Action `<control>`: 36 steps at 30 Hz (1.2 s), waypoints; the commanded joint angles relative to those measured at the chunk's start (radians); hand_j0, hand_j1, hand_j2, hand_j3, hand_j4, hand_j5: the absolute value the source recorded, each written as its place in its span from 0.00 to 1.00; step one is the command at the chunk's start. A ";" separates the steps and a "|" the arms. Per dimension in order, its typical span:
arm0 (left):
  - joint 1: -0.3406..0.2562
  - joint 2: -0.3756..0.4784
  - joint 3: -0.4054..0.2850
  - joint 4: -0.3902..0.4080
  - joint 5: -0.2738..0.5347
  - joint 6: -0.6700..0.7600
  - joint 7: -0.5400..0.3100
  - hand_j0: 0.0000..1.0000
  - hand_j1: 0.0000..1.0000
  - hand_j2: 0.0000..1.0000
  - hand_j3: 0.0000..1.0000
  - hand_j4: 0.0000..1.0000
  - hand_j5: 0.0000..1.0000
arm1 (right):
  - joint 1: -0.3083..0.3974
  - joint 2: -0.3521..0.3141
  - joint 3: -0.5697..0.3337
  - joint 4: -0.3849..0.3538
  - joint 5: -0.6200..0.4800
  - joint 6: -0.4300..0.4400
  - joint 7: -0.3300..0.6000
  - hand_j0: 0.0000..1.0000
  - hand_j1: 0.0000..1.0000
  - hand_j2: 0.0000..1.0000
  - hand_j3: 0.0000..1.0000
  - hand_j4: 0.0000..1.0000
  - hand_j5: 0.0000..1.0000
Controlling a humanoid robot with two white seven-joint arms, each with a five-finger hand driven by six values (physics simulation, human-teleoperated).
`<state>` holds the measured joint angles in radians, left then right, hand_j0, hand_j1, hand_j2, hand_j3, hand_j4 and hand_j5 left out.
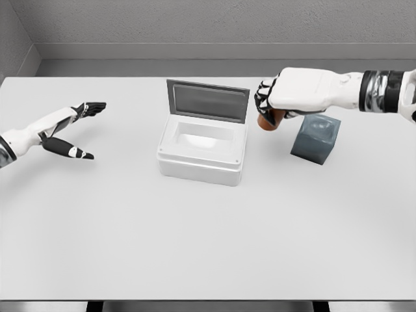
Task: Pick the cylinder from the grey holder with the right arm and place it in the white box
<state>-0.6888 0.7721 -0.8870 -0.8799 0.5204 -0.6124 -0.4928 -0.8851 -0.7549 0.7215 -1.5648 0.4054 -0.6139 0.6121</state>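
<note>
Cylinder (267, 121), brownish-orange, sits inside the curl of the right hand (276, 104), only its lower end showing beneath the dark fingers (263, 97); most of its body is hidden by the palm, so its long axis cannot be read with certainty, though the visible stub suggests it hangs roughly upright. It is clear of the holder (316, 138), the grey block standing on the table (208, 247) just right of and below the hand, whose top looks empty. The hand is closed around the cylinder, fingers wrapped tight, with the white forearm reaching in from the picture's right edge. The relation that matters now is sideways: the box (203, 151) lies to the left of the held cylinder and a little nearer the robot, its lid (208, 99) standing open at the back edge and its cavity facing up. The cylinder hovers just beside the box's right rear corner, apart from it and not yet over the opening. By my judgement the pick is done and the carry is partway; what remains is a short leftward shift over the cavity, keeping clear of the raised lid, then a release. The left hand (73, 130) rests well apart on the far left, fingers spread, holding nothing.
</note>
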 commanded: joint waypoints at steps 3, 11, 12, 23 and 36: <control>0.000 0.001 0.002 -0.001 0.007 0.002 0.000 1.00 1.00 1.00 1.00 1.00 1.00 | -0.008 0.039 0.035 -0.001 -0.003 0.003 -0.001 0.27 0.27 0.27 0.27 0.27 0.27; 0.002 0.001 0.002 -0.001 0.007 0.002 0.000 1.00 1.00 1.00 1.00 1.00 1.00 | -0.026 0.071 0.059 -0.001 -0.002 0.003 -0.001 0.27 0.27 0.27 0.27 0.27 0.27; 0.002 0.001 0.002 -0.001 0.007 0.002 0.000 1.00 1.00 1.00 1.00 1.00 1.00 | -0.028 0.075 0.061 -0.001 -0.003 0.003 -0.001 0.27 0.27 0.27 0.27 0.27 0.27; 0.002 -0.001 0.002 -0.001 0.007 0.002 0.000 1.00 1.00 1.00 1.00 1.00 1.00 | -0.023 0.117 0.102 0.023 0.004 0.003 -0.001 0.27 0.27 0.27 0.27 0.27 0.27; 0.003 0.001 0.002 -0.002 0.007 0.002 -0.001 1.00 1.00 1.00 1.00 1.00 1.00 | -0.028 0.164 0.102 0.086 0.010 0.003 -0.001 0.27 0.27 0.27 0.27 0.27 0.27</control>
<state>-0.6857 0.7725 -0.8870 -0.8810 0.5204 -0.6124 -0.4940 -0.9127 -0.5995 0.8246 -1.4846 0.4200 -0.6139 0.6118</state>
